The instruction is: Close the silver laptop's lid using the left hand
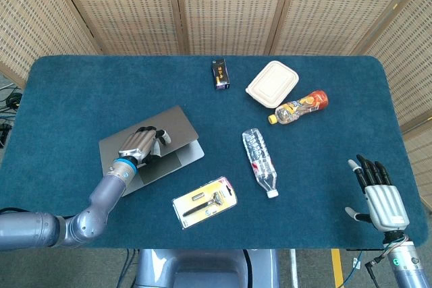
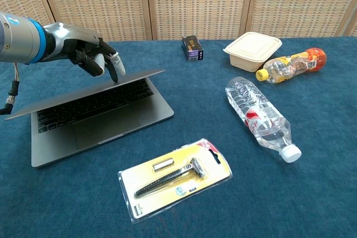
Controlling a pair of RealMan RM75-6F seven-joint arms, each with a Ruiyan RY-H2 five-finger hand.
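The silver laptop [image 1: 172,125] lies at the table's left, its lid tilted low over the keyboard with a narrow gap left. My left hand [image 1: 140,144] presses down on the lid near its free edge, with the fingertips [image 2: 114,66] touching the top of it. In the chest view the laptop [image 2: 97,130] shows its keyboard under the slanting lid, and the left hand [image 2: 86,49] reaches in from the left. My right hand [image 1: 376,193] hovers at the table's front right corner, fingers spread and holding nothing.
A packaged razor [image 1: 204,202] lies just in front of the laptop. A clear water bottle [image 1: 260,162] lies mid-table. At the back are a small dark box [image 1: 221,73], a beige lunch box [image 1: 272,83] and an orange drink bottle [image 1: 299,107].
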